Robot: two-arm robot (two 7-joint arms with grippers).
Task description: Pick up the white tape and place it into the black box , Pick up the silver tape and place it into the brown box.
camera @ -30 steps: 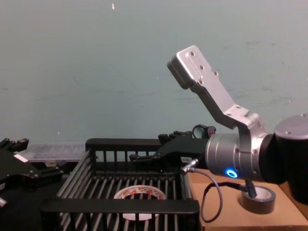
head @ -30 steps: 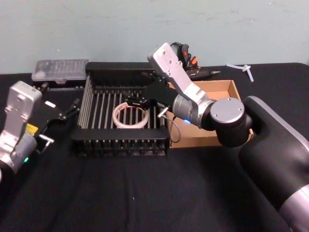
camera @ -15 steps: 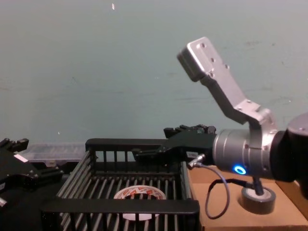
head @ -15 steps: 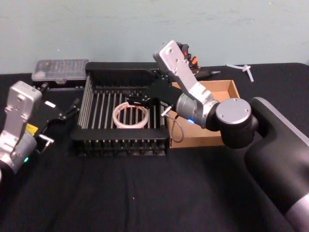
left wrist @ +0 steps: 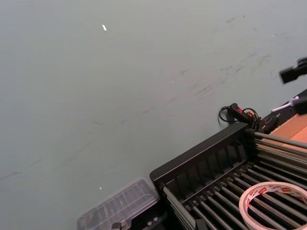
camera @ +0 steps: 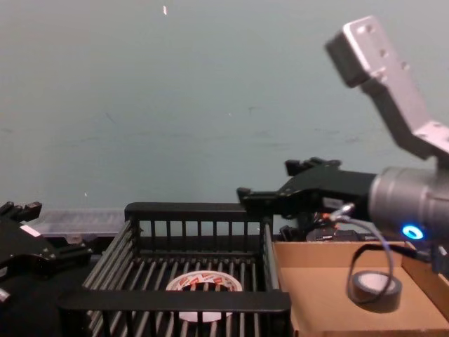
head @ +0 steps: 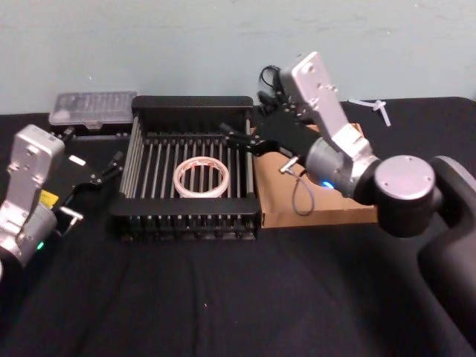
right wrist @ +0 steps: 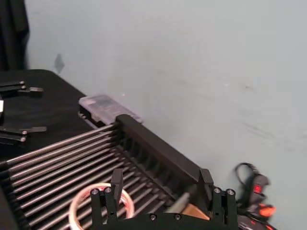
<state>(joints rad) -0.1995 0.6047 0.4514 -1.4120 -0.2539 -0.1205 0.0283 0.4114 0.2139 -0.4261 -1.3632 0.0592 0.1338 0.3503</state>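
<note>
Right gripper (head: 236, 140) hangs empty, jaws apart, above black box (head: 190, 108) rim, white tape (head: 200, 177) below-left.

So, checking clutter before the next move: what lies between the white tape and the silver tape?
In the chest view, the black box's barred side wall and the brown box's low wall separate the white tape from the silver tape.

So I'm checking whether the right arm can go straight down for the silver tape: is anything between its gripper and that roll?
Nothing visible blocks it. The right gripper hangs open above the crate's right rail, and the silver tape lies alone on the brown box floor; only the gripper's own cable dangles nearby.
</note>
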